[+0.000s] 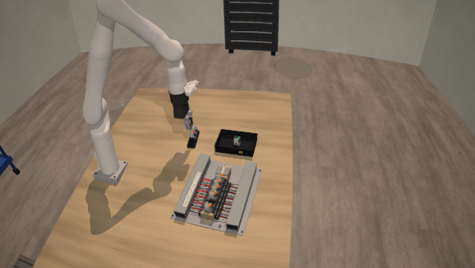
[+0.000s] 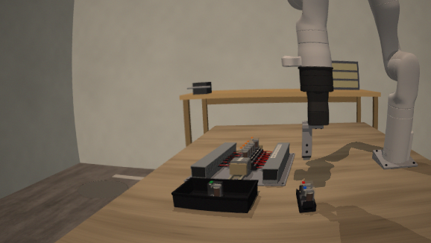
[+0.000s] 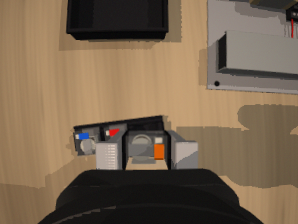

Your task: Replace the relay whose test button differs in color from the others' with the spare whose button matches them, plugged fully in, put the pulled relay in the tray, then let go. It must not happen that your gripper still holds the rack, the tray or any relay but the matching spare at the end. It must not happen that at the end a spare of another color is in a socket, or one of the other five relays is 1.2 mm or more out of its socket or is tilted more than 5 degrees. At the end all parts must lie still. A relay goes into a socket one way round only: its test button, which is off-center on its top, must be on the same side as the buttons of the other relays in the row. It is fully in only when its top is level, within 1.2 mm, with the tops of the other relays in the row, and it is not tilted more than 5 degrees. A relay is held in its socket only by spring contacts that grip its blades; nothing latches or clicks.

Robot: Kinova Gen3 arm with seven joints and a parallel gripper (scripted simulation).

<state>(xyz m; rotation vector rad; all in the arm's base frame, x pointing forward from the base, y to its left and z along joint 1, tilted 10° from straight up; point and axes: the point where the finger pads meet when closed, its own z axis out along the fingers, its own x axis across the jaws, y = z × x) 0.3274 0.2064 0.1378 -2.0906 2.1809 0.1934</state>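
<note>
My gripper [image 1: 189, 123] [image 2: 306, 156] [image 3: 146, 144] is shut on a relay with an orange button [image 3: 159, 151], held above the table near the spare holder [image 1: 191, 145] [image 2: 306, 209] [image 3: 150, 121]. The button is at the right in the wrist view. The holder bears a blue-button relay [image 3: 87, 145] and a red-button relay. The green-button relay [image 1: 237, 141] [image 2: 216, 189] is in the black tray [image 1: 223, 150] [image 2: 214, 204] [image 3: 117, 35]. The socket row shows several orange-button relays [image 1: 217, 187]; a gap [image 1: 212, 199] shows before the relay nearest the front end. Its socket is too small to see clearly.
Two tall grey wire ducts [image 1: 192, 187] [image 1: 244, 197] flank the row on the grey mounting plate [image 1: 255, 181] [image 2: 288, 171], with red wires between. A tan end block [image 2: 239, 167] stands at one end of the row. The tray lies between the holder and the far duct's side.
</note>
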